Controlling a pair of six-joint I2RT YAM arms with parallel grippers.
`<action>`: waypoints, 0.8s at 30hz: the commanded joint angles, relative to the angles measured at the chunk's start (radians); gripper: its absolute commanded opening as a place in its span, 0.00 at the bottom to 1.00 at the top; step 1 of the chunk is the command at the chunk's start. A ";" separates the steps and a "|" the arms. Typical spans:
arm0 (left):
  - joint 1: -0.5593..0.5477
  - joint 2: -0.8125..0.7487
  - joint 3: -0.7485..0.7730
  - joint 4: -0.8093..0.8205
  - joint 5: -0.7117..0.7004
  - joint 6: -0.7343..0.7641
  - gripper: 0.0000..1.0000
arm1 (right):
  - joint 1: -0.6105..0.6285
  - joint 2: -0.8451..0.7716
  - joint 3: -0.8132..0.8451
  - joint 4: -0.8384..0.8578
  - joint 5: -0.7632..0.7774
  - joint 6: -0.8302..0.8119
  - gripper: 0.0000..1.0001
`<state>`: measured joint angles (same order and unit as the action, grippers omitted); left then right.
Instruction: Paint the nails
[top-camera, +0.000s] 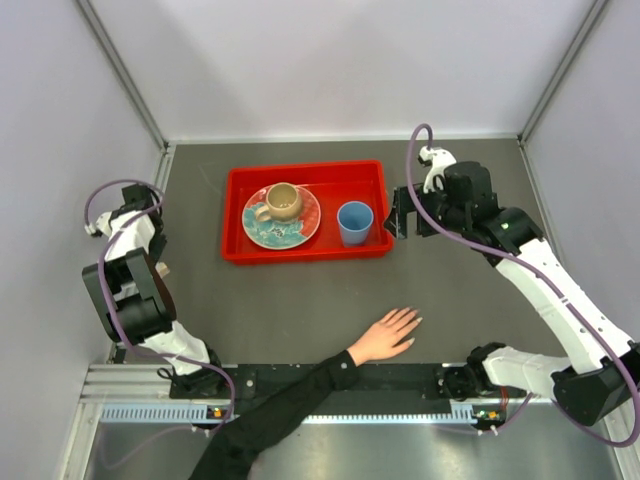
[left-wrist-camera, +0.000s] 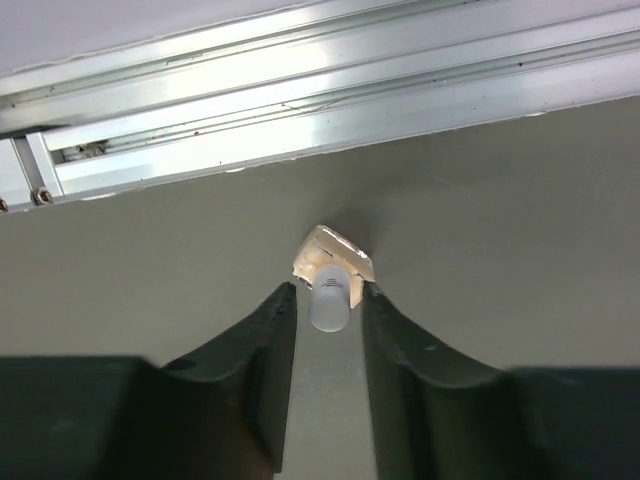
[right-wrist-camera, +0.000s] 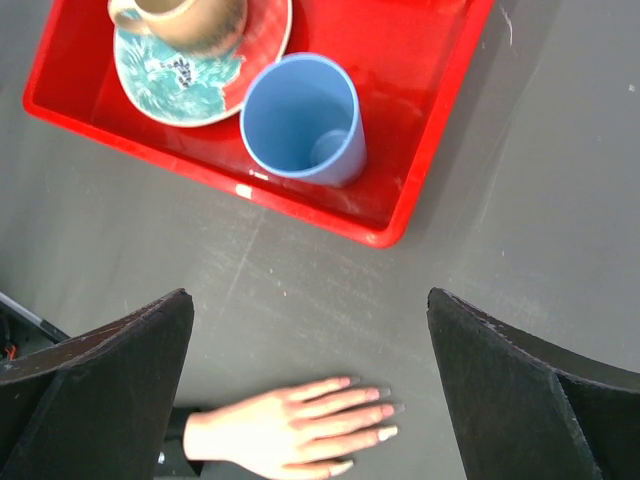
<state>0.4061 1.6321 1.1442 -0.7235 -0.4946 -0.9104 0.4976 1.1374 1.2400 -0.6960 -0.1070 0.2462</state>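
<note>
A light-skinned hand (top-camera: 383, 337) in a black sleeve lies flat on the grey table near the front edge, fingers spread toward the right. Its nails (top-camera: 411, 326) are fairly long and pale. They also show in the right wrist view (right-wrist-camera: 385, 415), some pinkish and some whitish. My right gripper (top-camera: 400, 215) is wide open and empty, hovering to the right of the red tray; in its own view (right-wrist-camera: 308, 300) the hand (right-wrist-camera: 285, 428) lies below and between the fingers. My left gripper (top-camera: 157, 265) at the far left holds a small frosted white cylinder with a tan end (left-wrist-camera: 331, 290) at its fingertips.
A red tray (top-camera: 305, 252) at mid-table holds a patterned plate (top-camera: 300, 232) with a tan mug (top-camera: 282, 202) and a blue cup (top-camera: 354, 222). An aluminium rail (left-wrist-camera: 320, 100) runs just beyond the left gripper. Grey walls close in the sides and back.
</note>
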 joint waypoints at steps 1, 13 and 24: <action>0.003 0.003 0.014 0.029 -0.010 -0.004 0.33 | 0.010 -0.028 -0.004 0.021 -0.003 -0.002 0.99; 0.000 -0.026 -0.018 0.026 -0.006 0.018 0.10 | 0.010 -0.044 -0.031 0.027 0.001 0.001 0.99; -0.308 -0.265 -0.096 -0.024 -0.032 0.125 0.00 | 0.012 -0.038 -0.053 0.017 0.079 -0.024 0.99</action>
<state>0.2554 1.5158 1.0813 -0.7258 -0.4946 -0.8322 0.4976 1.1168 1.1885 -0.6964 -0.0811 0.2440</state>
